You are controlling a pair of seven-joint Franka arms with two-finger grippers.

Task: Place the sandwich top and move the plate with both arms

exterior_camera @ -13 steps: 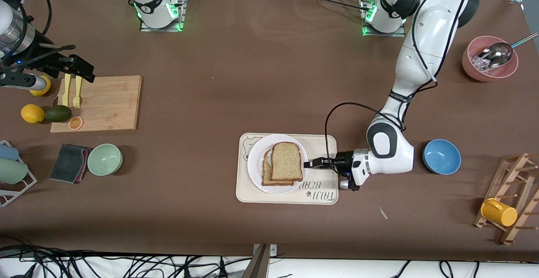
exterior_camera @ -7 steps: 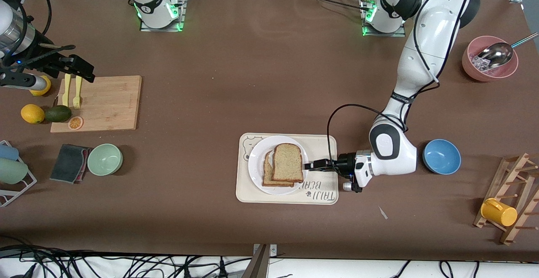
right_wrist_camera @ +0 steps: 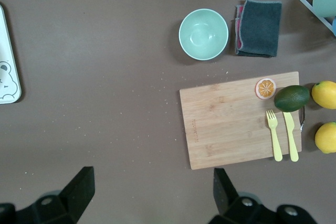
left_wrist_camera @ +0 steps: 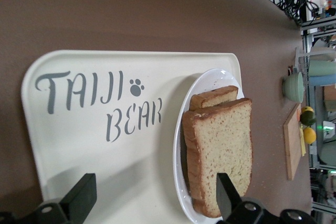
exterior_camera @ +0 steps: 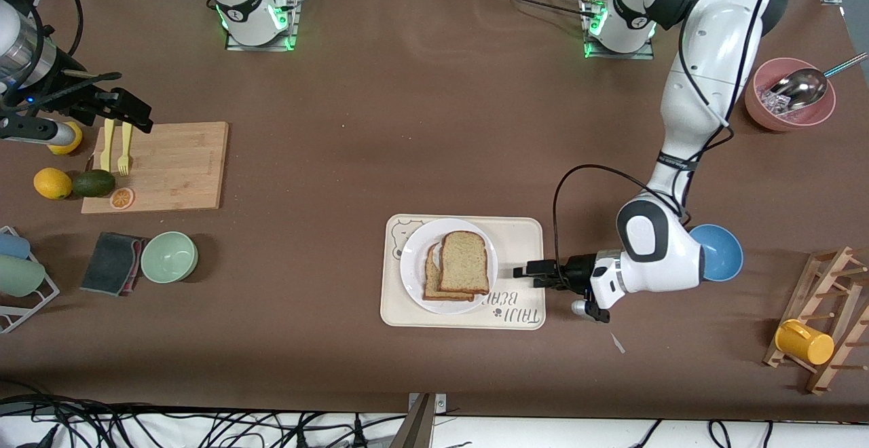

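On the plate (exterior_camera: 413, 268) you have the top (exterior_camera: 464, 262) seated, left hand (exterior_camera: 520, 271) spread beside it, right hand (right_wrist_camera: 149, 195) spread, waiting above the board (exterior_camera: 166, 165).

The top slice (exterior_camera: 464, 261) hides most of the lower slice (exterior_camera: 430, 278), so its filling cannot be told. The picture's edge cuts off the rack (exterior_camera: 13, 278).

You have two bread slices (exterior_camera: 464, 262) on one plate (exterior_camera: 412, 265). You also have three bowls (exterior_camera: 169, 256) and two lemons (exterior_camera: 52, 183).
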